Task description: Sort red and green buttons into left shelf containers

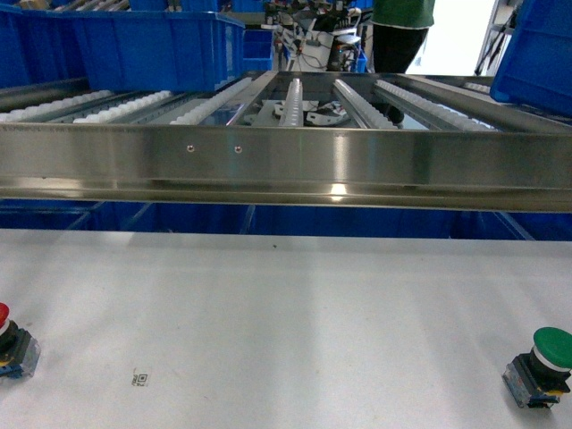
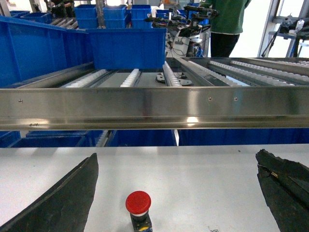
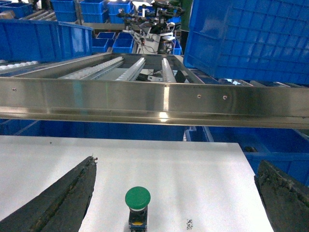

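Both grippers are seen only in their own wrist views. For the left gripper (image 2: 176,193), two dark fingers (image 2: 63,203) are spread wide apart above the white table (image 2: 193,183), and nothing is held between them. The red button (image 2: 138,205) stands upright on the table between those fingers, touched by neither. The right gripper (image 3: 176,193) is likewise spread wide, its fingers (image 3: 67,198) clear of the green button (image 3: 137,203), which stands upright on the table between them.

In the head view, the red button (image 1: 11,341) is placed at the left edge of the table and the green button (image 1: 541,366) near the right edge, well apart from each other. Beyond the table, a steel rail (image 1: 286,165) fronts a roller shelf (image 1: 295,103). A large blue bin (image 1: 125,45) is set on the rollers at the left of the shelf, and another blue bin (image 1: 536,49) is seen at the right. A person in a green top (image 1: 402,22) stands behind the shelf.
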